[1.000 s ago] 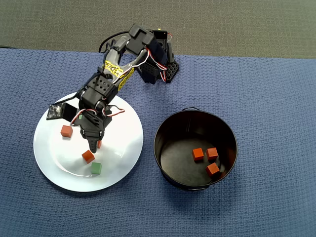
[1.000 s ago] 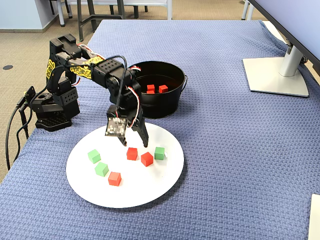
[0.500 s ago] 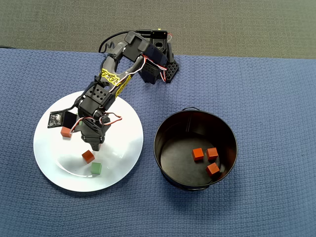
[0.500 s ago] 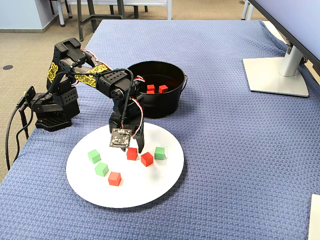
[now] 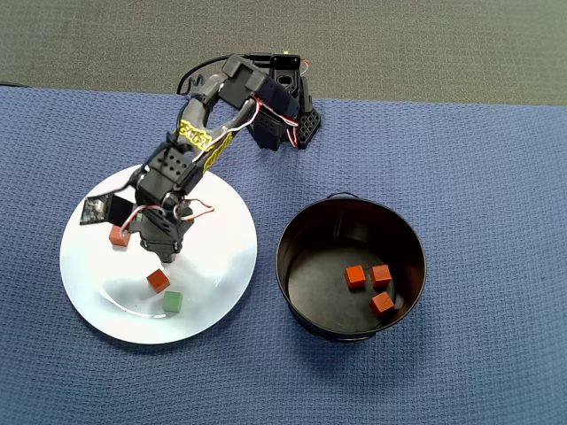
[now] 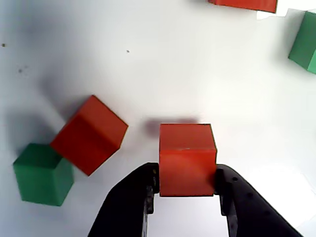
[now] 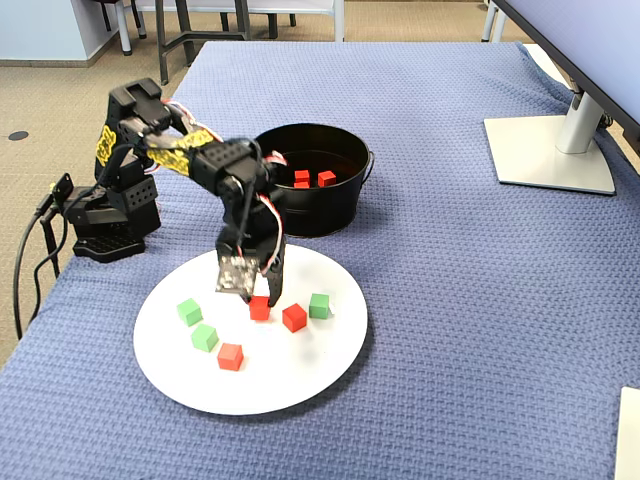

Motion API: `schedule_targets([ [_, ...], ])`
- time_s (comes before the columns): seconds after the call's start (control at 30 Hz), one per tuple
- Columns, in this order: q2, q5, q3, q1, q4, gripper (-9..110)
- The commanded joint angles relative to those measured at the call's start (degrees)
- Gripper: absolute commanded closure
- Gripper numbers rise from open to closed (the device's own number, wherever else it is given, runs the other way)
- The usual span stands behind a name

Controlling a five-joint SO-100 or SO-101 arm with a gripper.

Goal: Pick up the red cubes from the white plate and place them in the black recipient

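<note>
My gripper is shut on a red cube, with a black finger against each side of it. It is low over the white plate; I cannot tell whether the cube still rests on it. In the fixed view the gripper stands over that cube. Two more red cubes lie on the plate. The overhead view hides the held cube under the gripper. To the right, the black recipient holds three red cubes.
Three green cubes share the plate, one close to the left of my jaws. The arm's base stands at the cloth's left edge. A monitor foot is far right.
The arm has stayed low over the plate and barely moved in the overhead view. The jaws, open a second ago, have shut round the red cube.
</note>
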Motion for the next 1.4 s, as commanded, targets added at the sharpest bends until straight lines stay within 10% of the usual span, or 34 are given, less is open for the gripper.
schedule_targets([
  [0.0,10.5,3.3,-4.7,-3.0,1.5,102],
  [0.9,42.6,25.8,4.7,-50.4,1.7,101],
  [0.97,42.5,24.9,4.6,-52.7,2.7,79],
  [1.37,43.1,20.1,-3.4,-30.8,10.2,71],
])
